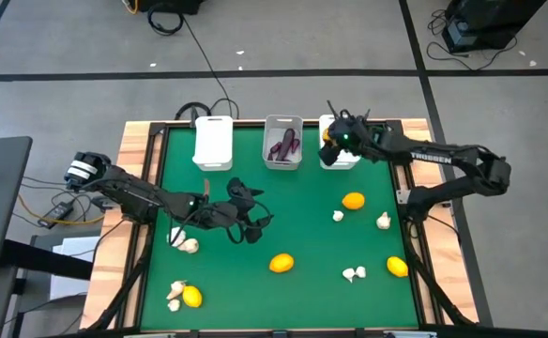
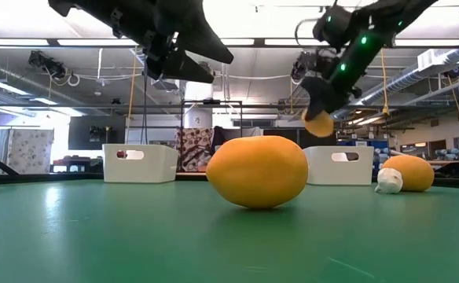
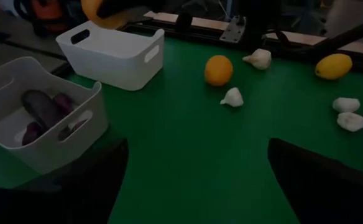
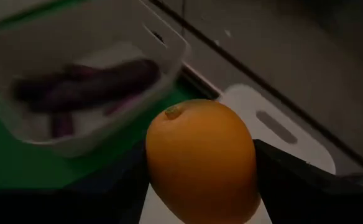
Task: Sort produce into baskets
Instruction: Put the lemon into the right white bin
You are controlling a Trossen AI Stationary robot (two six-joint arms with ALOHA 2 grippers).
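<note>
My right gripper [image 1: 328,143] is shut on a yellow-orange citrus [image 4: 200,162] and hangs over the right white basket [image 2: 341,165] at the far edge. Beside it stands the greyish basket [image 1: 283,143] with dark purple eggplants [image 3: 41,109], then the left white basket [image 1: 213,141]. My left gripper [image 1: 255,211] hovers open above the middle of the table, touching nothing. Loose citrus [image 1: 353,200] [image 1: 281,263] [image 1: 398,267] and garlic bulbs [image 1: 339,216] [image 1: 384,221] rest on the green mat. My right gripper pinches the citrus by its two opposite sides [image 4: 156,174] between both fingers [image 4: 293,180]. The fingers slant down from the table's right side. The fruit is lifted clear above the right white basket [image 4: 281,127], its stem end [image 4: 172,112] pointing away from the wrist.
More produce lies near the front left: a citrus [image 1: 191,297] with garlic [image 1: 175,293] beside it, and a garlic bulb [image 1: 188,244] under my left arm. Garlic [image 1: 354,274] lies near the front right. A raised frame [image 1: 147,188] borders the mat.
</note>
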